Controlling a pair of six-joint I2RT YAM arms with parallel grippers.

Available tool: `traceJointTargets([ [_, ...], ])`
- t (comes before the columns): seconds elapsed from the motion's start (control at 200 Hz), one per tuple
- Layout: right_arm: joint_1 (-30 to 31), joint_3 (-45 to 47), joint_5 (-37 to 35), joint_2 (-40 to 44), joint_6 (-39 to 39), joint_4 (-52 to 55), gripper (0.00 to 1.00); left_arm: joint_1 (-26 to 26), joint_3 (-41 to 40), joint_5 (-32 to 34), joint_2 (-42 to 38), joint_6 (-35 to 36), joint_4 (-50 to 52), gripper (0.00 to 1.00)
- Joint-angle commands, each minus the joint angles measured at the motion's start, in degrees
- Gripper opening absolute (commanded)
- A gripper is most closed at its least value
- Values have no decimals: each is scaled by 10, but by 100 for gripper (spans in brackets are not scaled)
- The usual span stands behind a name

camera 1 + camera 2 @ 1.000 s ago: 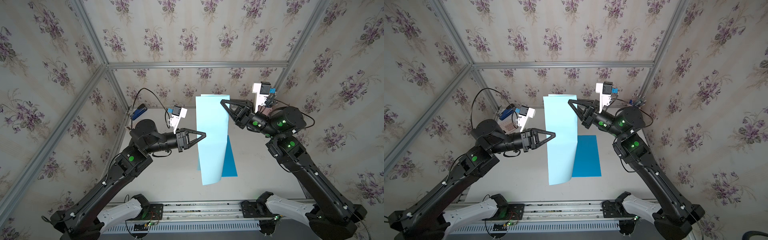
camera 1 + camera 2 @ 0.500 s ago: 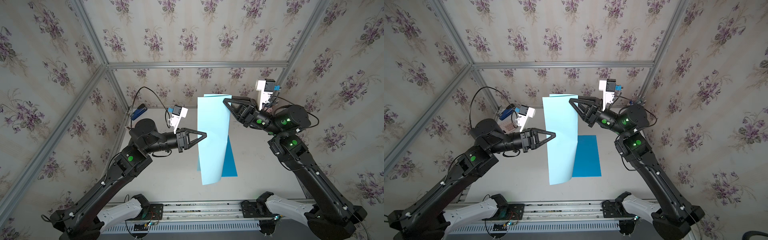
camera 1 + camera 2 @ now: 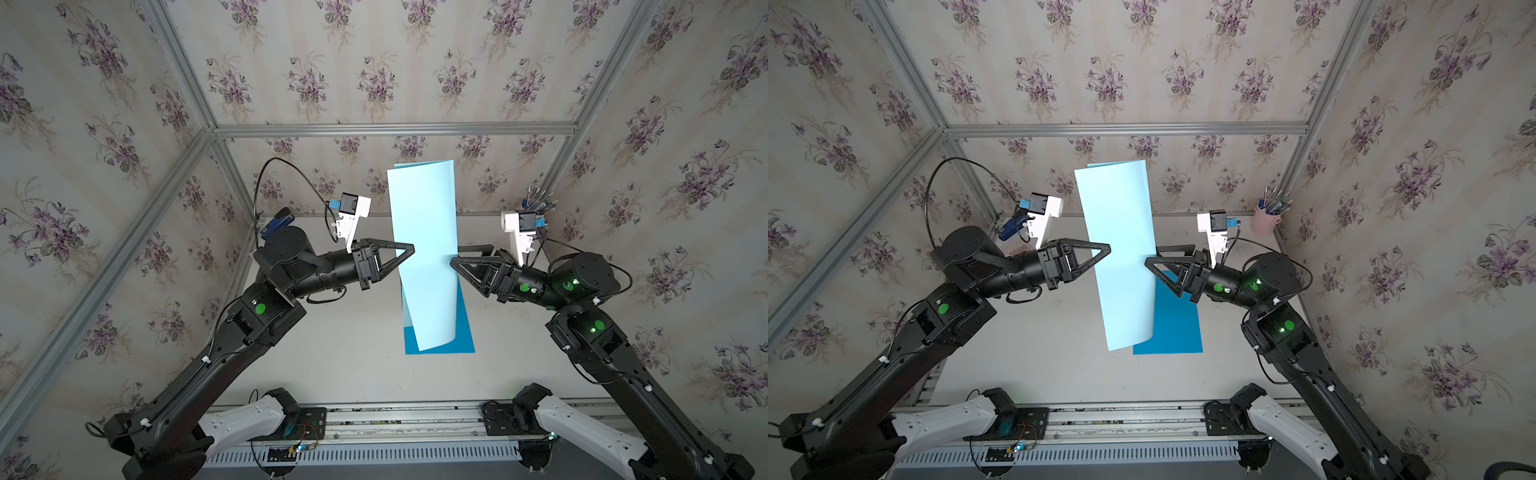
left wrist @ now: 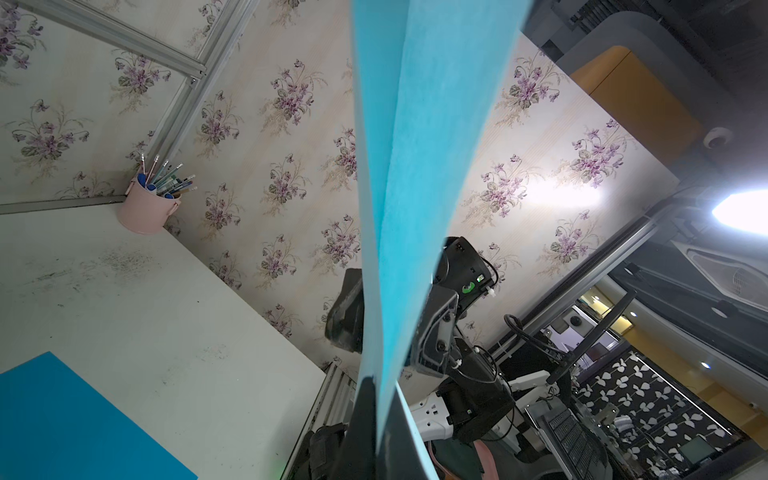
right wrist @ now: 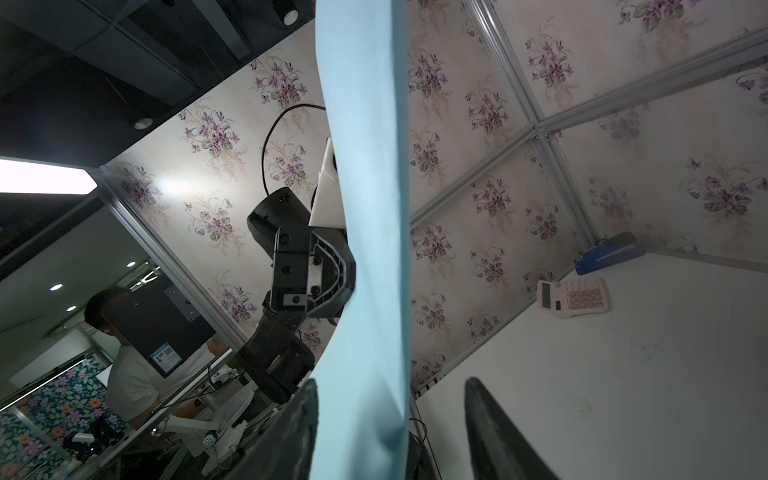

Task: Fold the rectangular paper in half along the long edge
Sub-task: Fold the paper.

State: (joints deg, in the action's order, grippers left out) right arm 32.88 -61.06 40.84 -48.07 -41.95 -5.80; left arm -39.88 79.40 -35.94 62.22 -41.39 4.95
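The left gripper (image 3: 411,248) is clamped on the left long edge of the paper (image 3: 424,216), left of the frame's centre in the top right view. The right gripper (image 3: 456,255) stands open, its jaws apart around the opposite edge without pinching it; the right wrist view shows that edge in the gap, nearer one finger (image 5: 299,432) than the other. The white table (image 3: 353,340) fills the middle of both top views. The paper is pale blue and held off the table, running from the upper centre of the frame to the lower centre. It is doubled lengthwise: a second layer peeks out at its upper end, and the left wrist view shows two layers spreading from the pinch. Its lower end curls over a darker blue sheet (image 3: 1175,324) lying flat on the table; whether they touch I cannot tell, and the paper hides much of that sheet. A pink cup (image 3: 1264,222) in the far right corner holds a bunch of pens (image 3: 1275,197); in a top view the right wrist camera hides the cup, leaving only the pens visible. A calculator (image 5: 575,297) and a blue stapler (image 5: 606,253) sit in the far left corner.
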Motion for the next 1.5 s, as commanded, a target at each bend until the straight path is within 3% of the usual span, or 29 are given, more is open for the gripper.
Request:
traceJointTargets([
  [0.0, 2, 12, 18, 11, -25, -29, 44, 0, 10, 6, 3, 6, -23, 0],
  [0.145, 2, 41, 47, 21, -73, -101, 37, 1, 19, 11, 4, 8, -20, 0],
  [0.385, 2, 98, 79, 23, -178, -279, 49, 1, 25, 2, 8, -14, -41, 0],
  [0.704, 3, 116, 83, 8, -244, -406, 49, 0, 11, -38, 31, -82, -110, 0],
  [0.799, 3, 115, 85, 5, -249, -418, 44, 0, 9, -40, 29, -87, -114, 0],
  [1.089, 3, 113, 85, 21, -208, -348, 0, 1, 13, -35, 16, -80, -99, 0],
  [1.234, 3, 104, 86, 32, -177, -286, 0, 0, 16, -35, 14, -77, -93, 0],
  [1.294, 3, 97, 89, 33, -166, -255, 21, 1, 18, -36, 14, -77, -94, 0],
  [1.494, 3, 79, 89, 38, -124, -165, 54, 0, 24, -34, 13, -65, -81, 0],
])
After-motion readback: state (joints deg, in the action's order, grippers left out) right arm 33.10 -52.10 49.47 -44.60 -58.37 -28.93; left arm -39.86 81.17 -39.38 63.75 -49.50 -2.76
